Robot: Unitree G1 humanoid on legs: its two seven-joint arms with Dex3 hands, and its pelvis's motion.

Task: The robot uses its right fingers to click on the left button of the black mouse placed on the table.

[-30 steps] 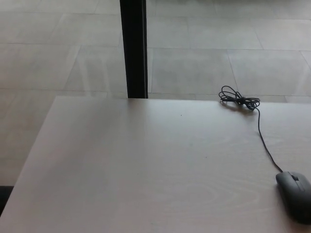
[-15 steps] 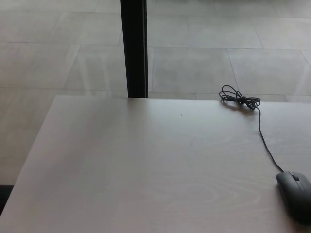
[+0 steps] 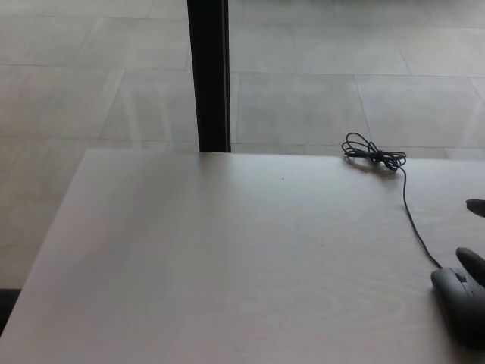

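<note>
The black mouse point(image 3: 461, 304) lies on the pale wooden table point(image 3: 227, 265) at the right edge of the head view, partly cut off by the frame. Its thin black cable point(image 3: 413, 220) runs back to a bundled coil point(image 3: 371, 156) near the table's far edge. Only two dark fingertips point(image 3: 471, 262) of my right hand show at the right border, one just above the mouse's back right side, the other a bit farther back. Whether they touch the mouse is unclear. My left hand is out of sight.
A black vertical post point(image 3: 209, 76) stands behind the table's far edge. Grey floor tiles point(image 3: 303, 91) lie beyond. The table's left edge slants toward the near left corner.
Two fingertips of my right hand have come in at the right border beside the mouse. The mouse and cable have not moved.
</note>
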